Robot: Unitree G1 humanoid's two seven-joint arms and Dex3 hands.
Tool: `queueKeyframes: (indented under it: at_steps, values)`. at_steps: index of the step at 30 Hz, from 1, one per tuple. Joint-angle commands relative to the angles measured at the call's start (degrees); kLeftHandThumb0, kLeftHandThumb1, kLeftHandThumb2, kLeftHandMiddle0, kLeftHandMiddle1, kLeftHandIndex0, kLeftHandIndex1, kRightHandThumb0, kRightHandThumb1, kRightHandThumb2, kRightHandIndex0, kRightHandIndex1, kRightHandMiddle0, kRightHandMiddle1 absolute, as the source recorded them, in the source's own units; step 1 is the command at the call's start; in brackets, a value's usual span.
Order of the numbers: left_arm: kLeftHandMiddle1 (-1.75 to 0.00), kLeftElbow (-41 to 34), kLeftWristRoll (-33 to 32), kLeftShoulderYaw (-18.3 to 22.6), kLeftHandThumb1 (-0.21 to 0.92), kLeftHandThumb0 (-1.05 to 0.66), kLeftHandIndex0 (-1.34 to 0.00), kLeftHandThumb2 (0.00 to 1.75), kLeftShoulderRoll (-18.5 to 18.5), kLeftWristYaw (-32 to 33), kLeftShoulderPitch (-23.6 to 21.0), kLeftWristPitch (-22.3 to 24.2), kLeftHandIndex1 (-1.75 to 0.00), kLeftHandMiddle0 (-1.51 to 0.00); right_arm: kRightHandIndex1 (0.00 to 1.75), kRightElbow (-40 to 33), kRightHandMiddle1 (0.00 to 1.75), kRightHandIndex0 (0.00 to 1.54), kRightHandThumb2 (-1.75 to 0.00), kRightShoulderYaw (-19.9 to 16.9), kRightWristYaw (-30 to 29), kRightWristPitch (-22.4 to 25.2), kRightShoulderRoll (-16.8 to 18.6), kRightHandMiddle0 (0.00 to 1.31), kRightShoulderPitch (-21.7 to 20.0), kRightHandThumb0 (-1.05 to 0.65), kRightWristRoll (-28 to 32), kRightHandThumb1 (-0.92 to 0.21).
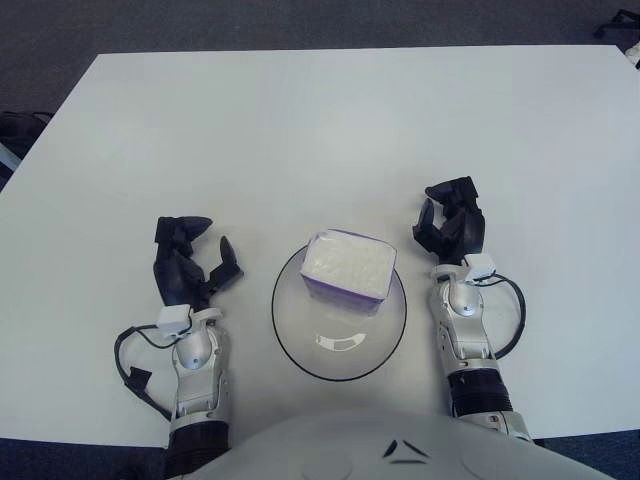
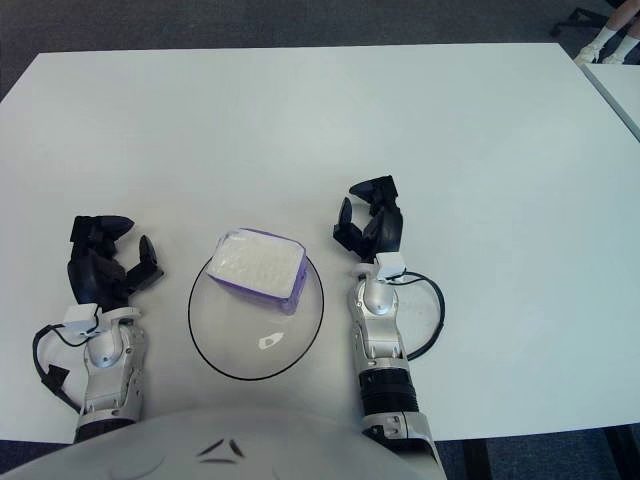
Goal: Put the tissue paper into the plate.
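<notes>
A white rectangular pack of tissue paper in a purple-edged wrapper [image 1: 348,271] sits in the clear glass plate with a dark rim [image 1: 290,335], just below the centre of the frame. The pack lies over the upper part of the plate, its top edge reaching the plate's far rim, while the lower half of the plate shows bare with a small bright glint on the glass. The plate stands on the broad white table [image 1: 330,130], which fills most of the frame; dark carpet shows along the top edge and at the left and right corners.

The right hand [image 1: 452,228], black-fingered on a silver forearm, shows right of the plate, apart from it and from the pack. Its fingers are curled loosely inward, and they hold nothing. A thin black cable loops beside its wrist.

The left hand [image 1: 188,263] shows at the lower left of the frame, left of the plate and well clear of it. Its fingers are partly spread, the thumb angled toward the plate, and it grasps nothing. A black cable loops out from its forearm toward the lower left corner.
</notes>
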Motion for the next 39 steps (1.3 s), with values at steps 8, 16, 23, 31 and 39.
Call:
queueKeyframes:
  at_steps: [8, 16, 23, 31, 39]
  values:
    - [-1.54, 6.8, 2.2, -1.1, 0.27, -0.01, -0.46, 1.31, 0.5, -0.8, 2.8, 0.7, -1.75, -0.7, 1.62, 11.0, 1.75, 0.72, -1.05, -1.4, 0.7, -4.1, 0.3, 0.45, 2.0, -0.42, 0.4, -0.53]
    - [-1.56, 6.1, 2.8, -1.9, 0.27, -0.01, -0.45, 1.32, 0.8, -0.7, 3.2, 2.1, -1.75, -0.7, 1.62, 13.8, 1.75, 0.7, -1.06, -2.2, 1.4, -4.9, 0.0, 0.45, 1.9, -0.42, 0.1, -0.53]
    - [-1.56, 5.8, 2.9, -2.4, 0.28, -0.01, -0.45, 1.32, 1.0, -1.3, 3.5, 2.7, -1.75, -0.69, 1.63, 14.8, 1.75, 0.69, -1.07, -2.3, 1.8, -4.9, -0.3, 0.46, 2.4, -0.42, -0.6, -0.51]
    - [-1.56, 5.4, 3.0, -3.2, 0.28, -0.01, -0.45, 1.31, 2.0, -2.6, 3.8, 5.0, -1.75, -0.7, 1.64, 16.2, 1.75, 0.69, -1.08, -2.2, 1.6, -4.7, -0.8, 0.46, 2.7, -0.42, -1.8, -0.51]
    - [-1.57, 4.6, 3.6, -4.0, 0.28, -0.01, -0.44, 1.32, 3.0, -3.8, 3.9, 7.8, -1.75, -0.7, 1.65, 16.3, 1.75, 0.7, -1.09, -2.1, 1.1, -4.2, -0.9, 0.47, 3.1, -0.42, -2.4, -0.5]
